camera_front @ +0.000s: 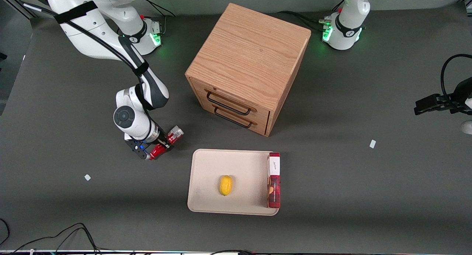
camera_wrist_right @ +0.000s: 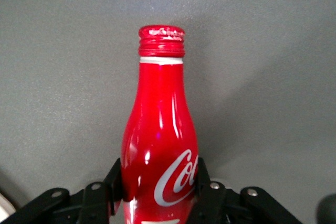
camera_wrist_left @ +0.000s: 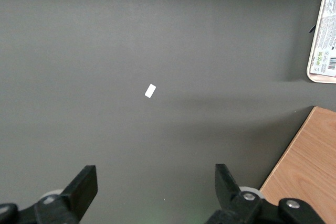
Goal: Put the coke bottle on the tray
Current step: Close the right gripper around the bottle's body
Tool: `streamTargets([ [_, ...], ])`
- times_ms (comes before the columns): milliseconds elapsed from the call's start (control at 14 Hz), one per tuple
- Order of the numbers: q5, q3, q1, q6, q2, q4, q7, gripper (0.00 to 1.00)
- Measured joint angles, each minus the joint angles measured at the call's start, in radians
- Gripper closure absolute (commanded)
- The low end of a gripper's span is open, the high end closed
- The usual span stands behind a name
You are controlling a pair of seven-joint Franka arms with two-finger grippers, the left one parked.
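Clamping the coke bottle [camera_wrist_right: 160, 145] around its body, the gripper [camera_front: 159, 146] hangs over bare table — the tray [camera_front: 206, 174] lies just beside it, toward the parked arm's end.

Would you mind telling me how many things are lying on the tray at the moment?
2. A lemon lies mid-tray, and a red box sits along the tray's edge toward the parked arm. The coke bottle is off the tray, held in the gripper beside it.
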Motion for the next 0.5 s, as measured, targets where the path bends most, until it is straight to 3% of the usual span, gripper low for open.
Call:
streamTargets([
  [286,0.000,0.000,0.000,-0.005,-0.019,0.015,-0.003,1.00],
  [500,-0.001,-0.001,-0.006,-0.124,-0.078,0.072,-0.051,1.00],
])
